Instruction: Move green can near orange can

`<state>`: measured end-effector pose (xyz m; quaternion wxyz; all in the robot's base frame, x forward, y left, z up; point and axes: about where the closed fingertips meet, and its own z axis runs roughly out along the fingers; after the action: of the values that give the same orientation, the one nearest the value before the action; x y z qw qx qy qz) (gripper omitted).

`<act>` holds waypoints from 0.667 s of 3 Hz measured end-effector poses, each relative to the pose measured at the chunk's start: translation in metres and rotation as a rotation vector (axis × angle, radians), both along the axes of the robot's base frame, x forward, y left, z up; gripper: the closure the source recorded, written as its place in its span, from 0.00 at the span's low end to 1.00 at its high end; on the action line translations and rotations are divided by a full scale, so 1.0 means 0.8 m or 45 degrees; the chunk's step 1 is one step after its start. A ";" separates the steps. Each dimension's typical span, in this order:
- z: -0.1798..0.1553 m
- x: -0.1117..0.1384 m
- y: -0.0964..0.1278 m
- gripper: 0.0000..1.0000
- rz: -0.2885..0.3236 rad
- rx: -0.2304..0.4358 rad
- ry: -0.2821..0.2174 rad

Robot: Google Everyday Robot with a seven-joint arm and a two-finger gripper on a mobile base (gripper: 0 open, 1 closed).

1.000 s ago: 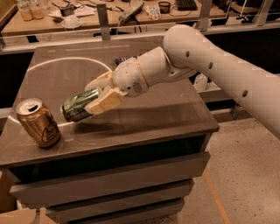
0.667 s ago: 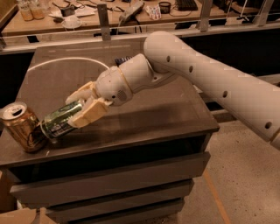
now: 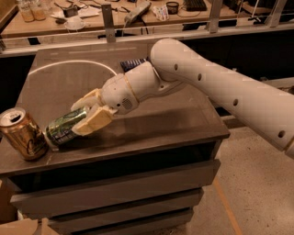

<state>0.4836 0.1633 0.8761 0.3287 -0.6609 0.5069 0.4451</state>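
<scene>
The green can lies tilted on its side in my gripper, its silver end low and left, right against the orange can. My gripper's cream fingers are opening around the green can, above and below it, just over the dark table top. The orange can stands upright at the table's front left corner, with dark script and a silver top with pull tab. My white arm reaches in from the right.
A dark blue striped object lies on the table behind my wrist. A white arc is marked on the table top. Drawers sit under the table. A cluttered bench and railing run along the back.
My gripper has carried the green can left and down toward the orange can, and the can's end now sits against it. The view has not shifted.
</scene>
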 end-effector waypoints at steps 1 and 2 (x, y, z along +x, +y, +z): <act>-0.011 0.003 -0.004 0.59 -0.056 -0.025 0.018; -0.020 0.004 -0.005 0.35 -0.099 -0.044 0.035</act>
<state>0.4866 0.1595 0.8600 0.3274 -0.6401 0.5443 0.4322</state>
